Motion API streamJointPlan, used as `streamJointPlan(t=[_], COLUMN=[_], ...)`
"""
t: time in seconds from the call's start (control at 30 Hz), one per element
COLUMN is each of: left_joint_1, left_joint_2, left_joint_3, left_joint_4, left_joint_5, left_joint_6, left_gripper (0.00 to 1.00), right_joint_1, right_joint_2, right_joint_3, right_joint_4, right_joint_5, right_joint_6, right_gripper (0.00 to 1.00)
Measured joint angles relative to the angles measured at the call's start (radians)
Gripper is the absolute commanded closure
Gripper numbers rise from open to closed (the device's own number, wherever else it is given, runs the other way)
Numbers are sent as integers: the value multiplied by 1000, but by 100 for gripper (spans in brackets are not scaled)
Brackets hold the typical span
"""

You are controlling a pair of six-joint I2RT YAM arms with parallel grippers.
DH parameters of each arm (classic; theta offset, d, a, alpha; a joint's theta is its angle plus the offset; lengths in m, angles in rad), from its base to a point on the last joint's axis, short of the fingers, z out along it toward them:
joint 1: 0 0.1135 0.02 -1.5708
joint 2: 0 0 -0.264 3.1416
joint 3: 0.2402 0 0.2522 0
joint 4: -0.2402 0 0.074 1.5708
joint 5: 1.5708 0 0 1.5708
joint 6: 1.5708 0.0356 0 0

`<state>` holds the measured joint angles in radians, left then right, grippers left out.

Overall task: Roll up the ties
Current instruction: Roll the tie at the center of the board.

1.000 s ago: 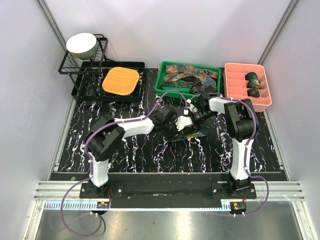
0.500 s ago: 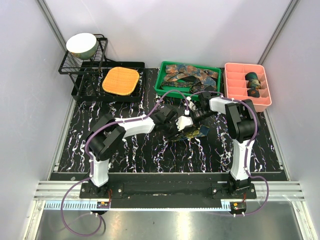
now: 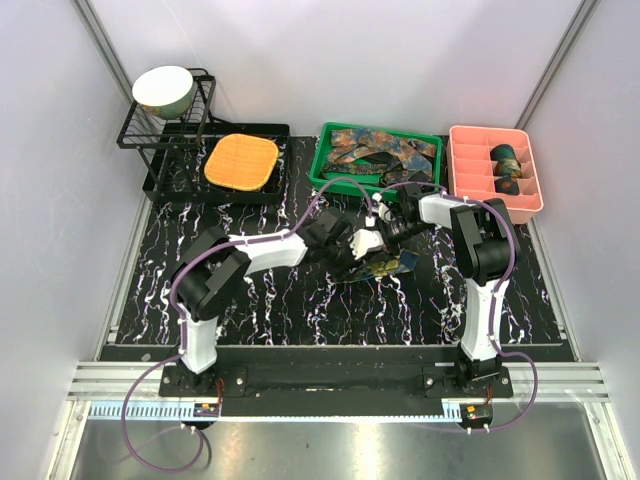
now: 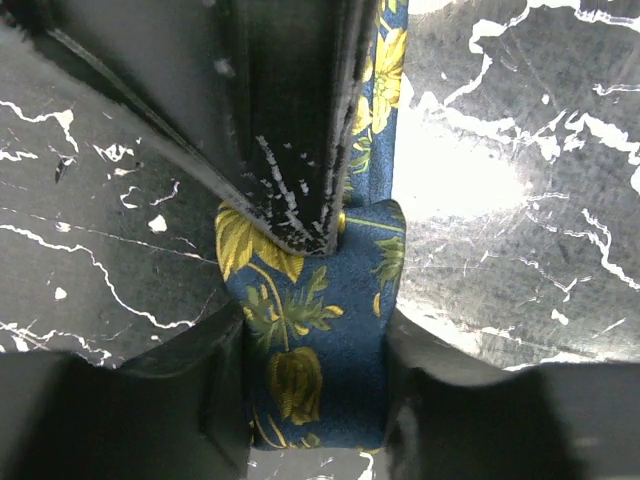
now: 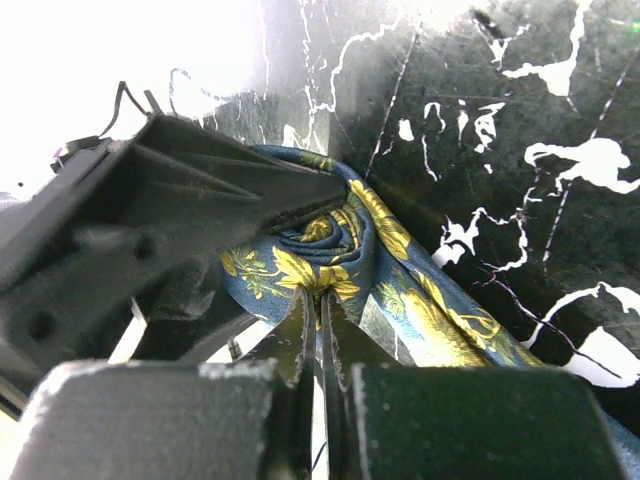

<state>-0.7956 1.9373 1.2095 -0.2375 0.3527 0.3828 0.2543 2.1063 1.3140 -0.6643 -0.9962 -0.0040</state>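
Half-rolled navy tie (image 5: 335,235) pinched by nearly closed right gripper (image 5: 315,305); left gripper (image 4: 315,380) astride it, grip unclear.

Two trays (image 3: 318,155) (image 3: 456,160), two coiled ties (image 3: 507,155) (image 3: 508,185), one blue tie (image 4: 310,350), one bowl (image 3: 163,89)

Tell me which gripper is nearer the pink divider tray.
Right. The right gripper is left of the pink divider tray, toward the near side; the left gripper is farther left, both at the blue tie.
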Motion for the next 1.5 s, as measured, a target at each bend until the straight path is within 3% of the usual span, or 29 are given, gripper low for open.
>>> streamJointPlan(t=[0.53,0.83,0.93,0.97,1.03,1.17,1.2,1.27,1.5], left_joint_1=[174,197,197,198,198,198,198,197,142], left_joint_2=[-76,-5,12,17,23,26,26,13,-65], left_joint_3=[-419,-462,-461,-459,-454,-438,-432,-406,-312], left_joint_4=[726,959,996,1003,1015,996,982,901,549], left_joint_5=[309,401,410,413,415,417,418,417,278], left_joint_6=[-315,-373,-396,-404,-422,-422,-412,-373,-116], left_gripper=[27,30,40,49,56,82,86,97,100], right_joint_1=[2,10,13,14,15,15,15,15,21], right_joint_2=[3,5,5,5,5,5,6,17,54], right_joint_3=[-92,-138,-141,-142,-142,-142,-141,-126,-19], right_joint_4=[193,308,322,328,332,335,334,315,175], right_joint_5=[-21,-20,-16,-14,-10,-7,-7,-11,2], right_joint_6=[194,241,248,249,251,251,251,248,199], right_gripper=[100,100,100,100,100,100,91,84,63])
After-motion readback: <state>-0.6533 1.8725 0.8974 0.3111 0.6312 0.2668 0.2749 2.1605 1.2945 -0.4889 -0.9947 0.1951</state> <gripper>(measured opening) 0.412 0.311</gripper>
